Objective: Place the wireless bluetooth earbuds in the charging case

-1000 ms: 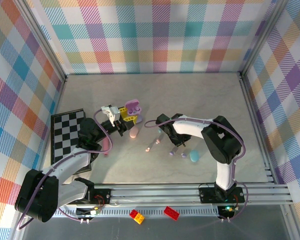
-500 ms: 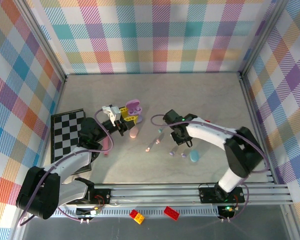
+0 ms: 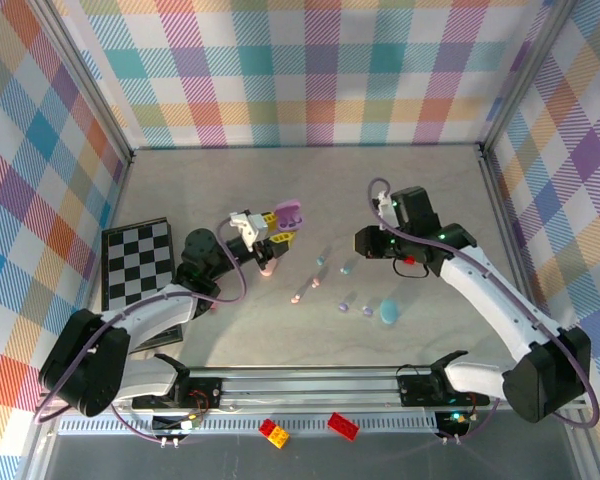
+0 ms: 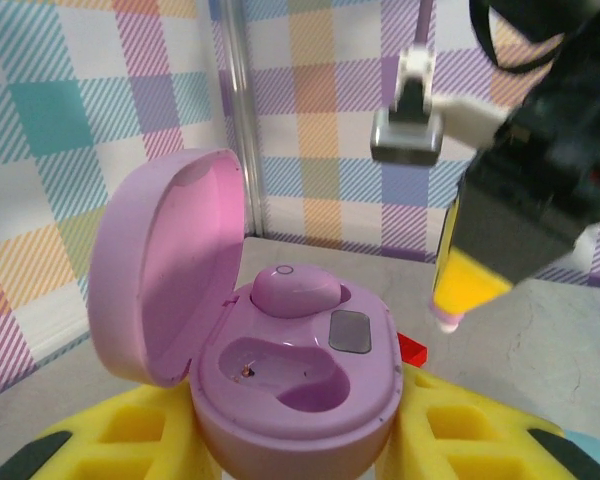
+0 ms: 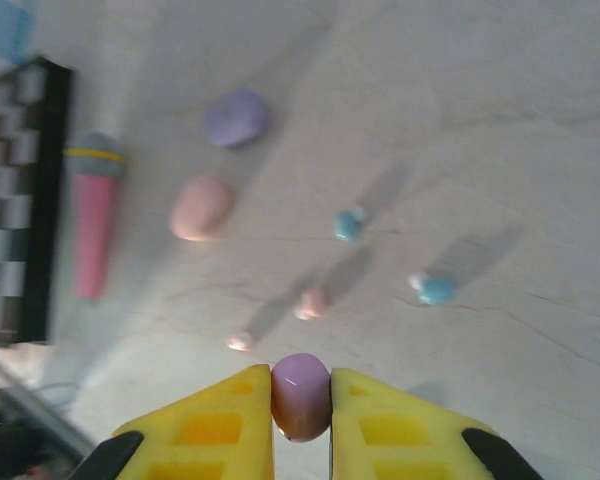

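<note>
Our right gripper (image 5: 301, 405) pinches a lavender earbud (image 5: 300, 385), held up off the table (image 3: 420, 190). Our left gripper (image 4: 298, 450) is clamped around the open lavender charging case (image 4: 300, 375), which has one bud (image 4: 295, 290) seated and the other socket empty. On the table lie a teal earbud (image 5: 348, 224), a pink earbud (image 5: 312, 302) and, as far as we can judge through the blur, a pink case (image 5: 200, 208).

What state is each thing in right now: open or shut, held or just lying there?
Lavender case: lid open, one seated bud, second socket empty, held by the left gripper.
Lavender earbud: pinched in the right gripper, above the table.
Pink case: closed, lying on the table.
Teal case: closed, lying on the table.
Teal earbuds: loose on the table.
Pink earbuds: loose on the table.
</note>
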